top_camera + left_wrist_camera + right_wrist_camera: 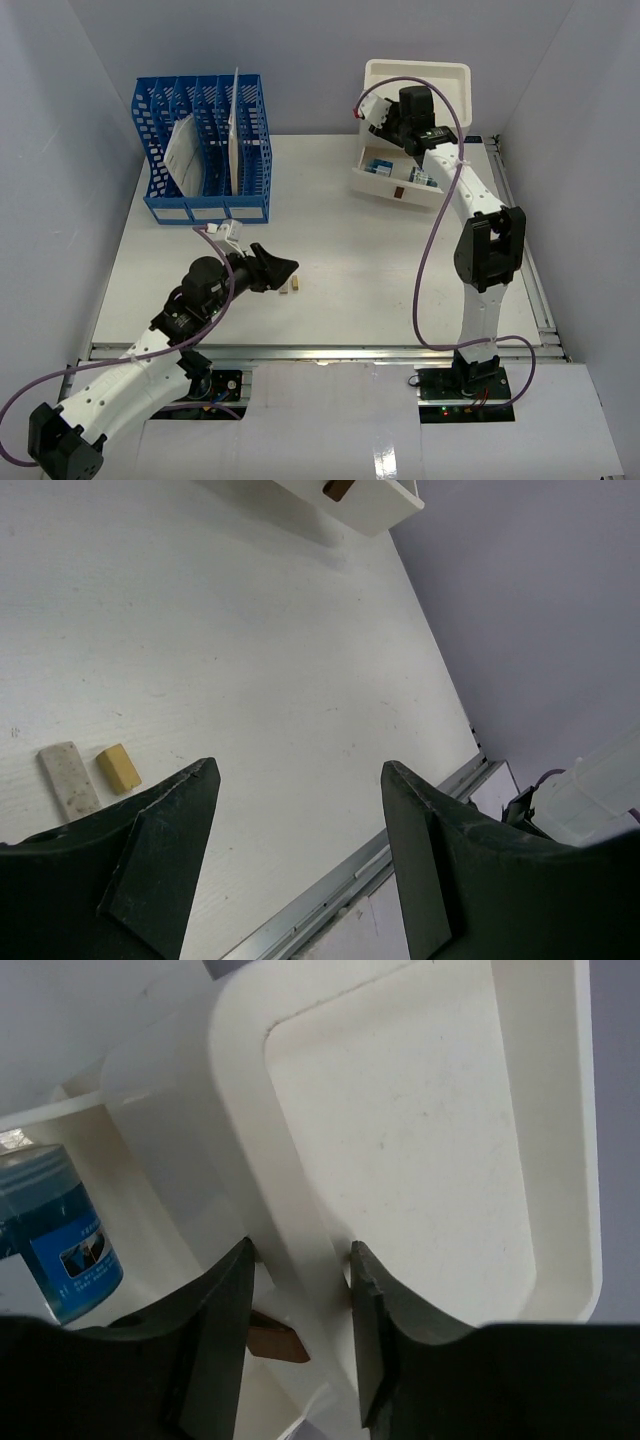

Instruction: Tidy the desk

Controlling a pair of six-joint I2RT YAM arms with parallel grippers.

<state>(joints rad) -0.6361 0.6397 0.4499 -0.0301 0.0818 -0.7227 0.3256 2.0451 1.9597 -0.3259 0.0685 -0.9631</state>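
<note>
2 arms (130, 385) (485, 250) — 2 blocks (70, 777) (118, 768), 1 desk (380, 265)

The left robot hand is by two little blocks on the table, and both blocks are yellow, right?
Not both. The left gripper is by two little blocks on the desk, but only the smaller block is yellow; the longer block is whitish. The left wrist view shows it.

bright even light, faint soft shadows on the desk (370, 260).
</note>
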